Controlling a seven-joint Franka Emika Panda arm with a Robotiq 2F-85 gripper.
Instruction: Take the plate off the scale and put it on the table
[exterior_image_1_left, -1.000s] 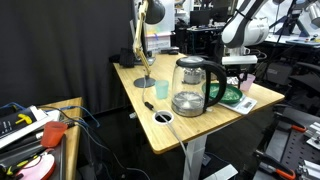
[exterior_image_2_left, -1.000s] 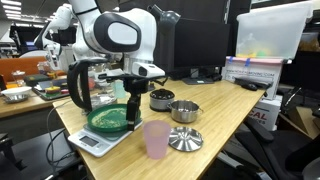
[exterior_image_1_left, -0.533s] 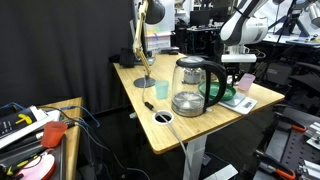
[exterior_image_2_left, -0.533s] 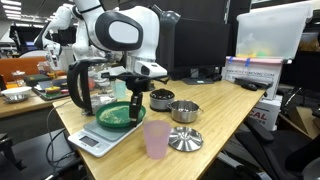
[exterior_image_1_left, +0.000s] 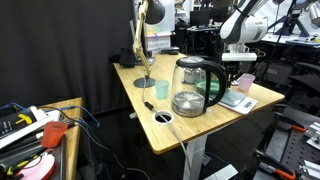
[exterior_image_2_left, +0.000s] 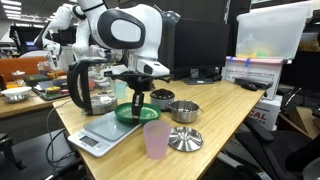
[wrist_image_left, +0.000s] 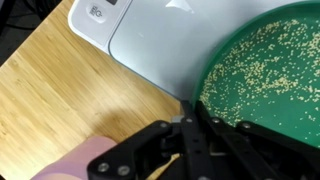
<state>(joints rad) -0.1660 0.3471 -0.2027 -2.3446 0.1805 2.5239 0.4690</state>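
The green plate (exterior_image_2_left: 133, 112) hangs tilted just above the table (exterior_image_2_left: 222, 108), to the right of the pale scale (exterior_image_2_left: 99, 134). My gripper (exterior_image_2_left: 139, 100) is shut on its near rim. In the wrist view the gripper (wrist_image_left: 190, 118) pinches the rim of the plate (wrist_image_left: 265, 70), which is speckled with small grains. Part of the plate still overlaps a corner of the scale (wrist_image_left: 150, 40). In an exterior view the plate (exterior_image_1_left: 213, 96) shows only through the glass kettle, with the scale (exterior_image_1_left: 239, 103) beside it.
A pink cup (exterior_image_2_left: 153, 140) stands close in front of the plate. The glass kettle (exterior_image_2_left: 85, 88) is behind the scale. Two metal bowls (exterior_image_2_left: 184, 110) and a metal lid (exterior_image_2_left: 185, 140) lie to the right. A lamp (exterior_image_1_left: 143, 25) stands at the table's far end.
The jaws closed on the plate's rim. The plate rose off the scale and moved sideways toward the pink cup and bowls.
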